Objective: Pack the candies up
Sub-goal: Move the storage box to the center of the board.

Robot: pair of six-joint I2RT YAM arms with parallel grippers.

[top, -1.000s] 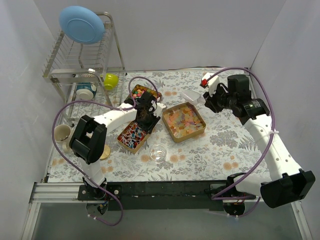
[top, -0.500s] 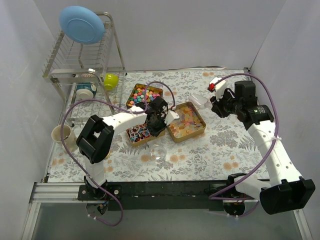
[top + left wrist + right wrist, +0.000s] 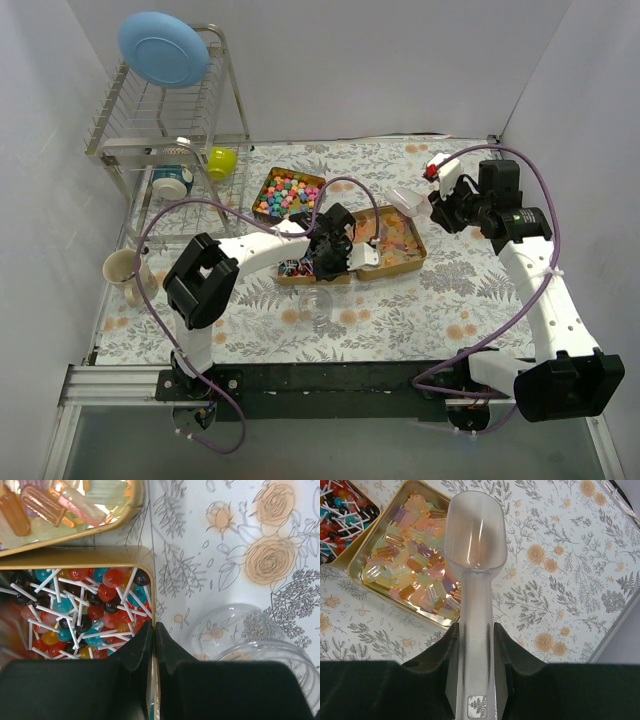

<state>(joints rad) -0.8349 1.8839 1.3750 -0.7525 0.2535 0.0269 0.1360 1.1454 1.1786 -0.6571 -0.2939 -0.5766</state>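
Nearest on the floral worktop [image 3: 450,300], a clear glass jar [image 3: 316,300] stands upright, with nothing visible inside it. Just beyond it and slightly to the left lies a gold tin [image 3: 100,555] of lollipops [image 3: 95,605], red, blue, yellow and dark heads on white sticks. The left gripper [image 3: 154,627] is at the near right part of this tin. Its jaws are pinched nearly together on the tin's thin wall, one inside among the sticks and one outside, towards the jar. No lollipop is between the jaws. They hold only the rim, and the sweets lie in the tin just beside the inner one.

Just beyond and to the right sits a second gold tin [image 3: 75,534] of translucent orange, yellow and pink gummies [image 3: 410,560].

Further right, the right gripper [image 3: 476,635] is above the worktop with its jaws clamped on the handle of a clear plastic scoop [image 3: 475,530]. The scoop's bowl is empty and sits over the tin's right edge. The gummies lie below and to the left of it.

A third tin [image 3: 260,192] of bright multicoloured lumps [image 3: 285,190] lies further back and to the left, well apart from both grippers. At the far left stands a wire rack [image 3: 170,120] bearing a blue plate [image 3: 163,48].
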